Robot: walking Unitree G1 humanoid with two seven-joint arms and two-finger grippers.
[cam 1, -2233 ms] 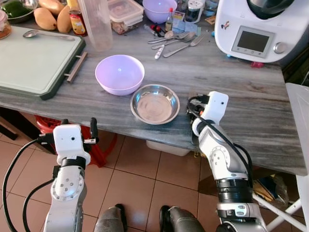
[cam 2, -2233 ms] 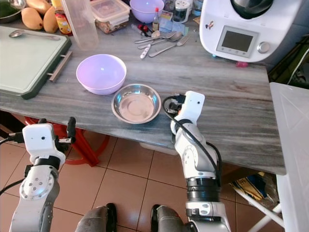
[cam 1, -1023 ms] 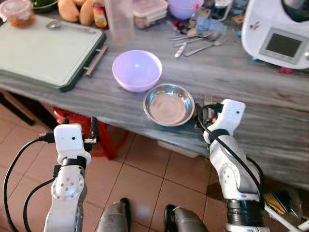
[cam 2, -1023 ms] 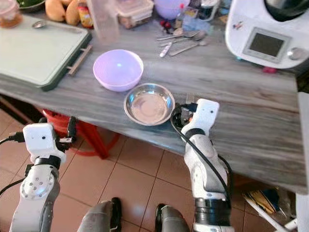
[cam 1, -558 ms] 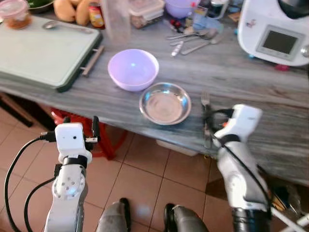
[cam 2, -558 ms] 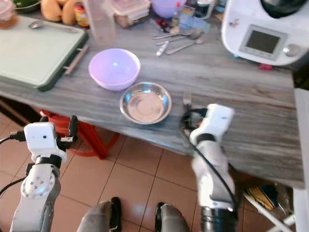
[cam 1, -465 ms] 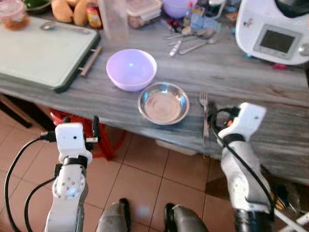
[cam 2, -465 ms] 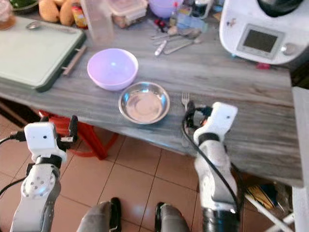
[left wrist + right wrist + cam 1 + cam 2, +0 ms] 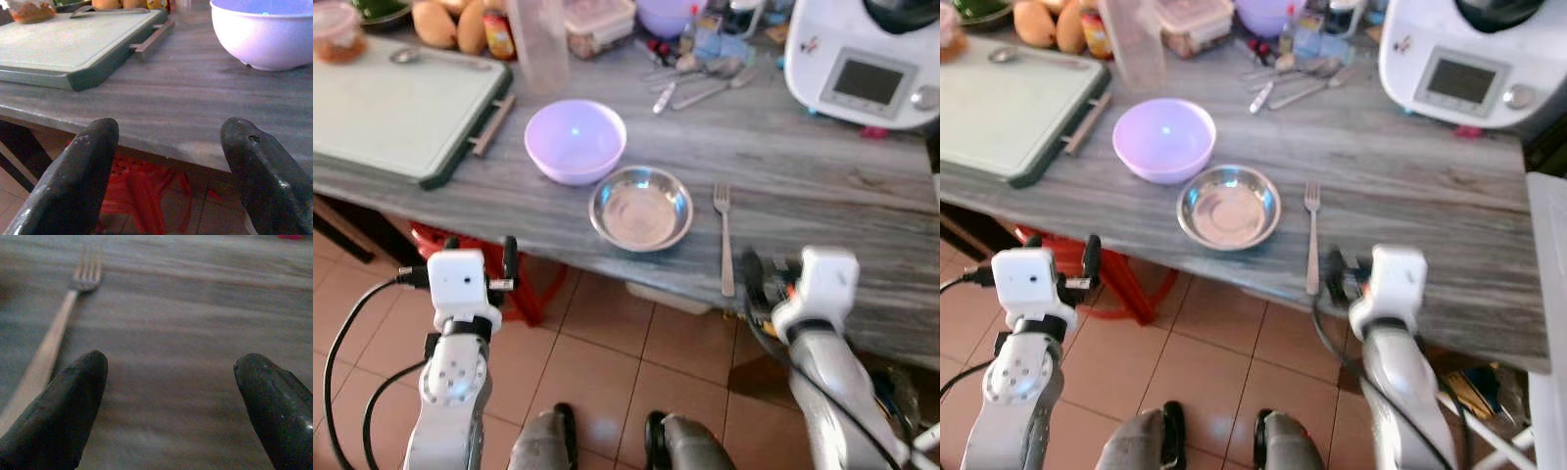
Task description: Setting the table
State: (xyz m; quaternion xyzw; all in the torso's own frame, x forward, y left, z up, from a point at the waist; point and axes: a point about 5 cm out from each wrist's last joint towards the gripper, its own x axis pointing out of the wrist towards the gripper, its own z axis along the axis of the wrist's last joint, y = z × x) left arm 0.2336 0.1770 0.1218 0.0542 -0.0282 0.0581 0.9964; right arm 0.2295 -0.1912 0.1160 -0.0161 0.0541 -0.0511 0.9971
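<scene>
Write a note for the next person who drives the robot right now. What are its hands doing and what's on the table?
Right gripper: open, empty, low at the near table edge, just right of the fork's handle end.
Left gripper: open, empty, held just in front of the table edge, facing the lilac bowl.
Things: the steel bowl sits near the table's front edge, the lilac bowl just behind it to the left. The fork lies flat to the right of the steel bowl, tines pointing away from the robot.
Done: bowl and fork are placed.
Left: more cutlery lies at the back of the grey table; probably a spoon next.
</scene>
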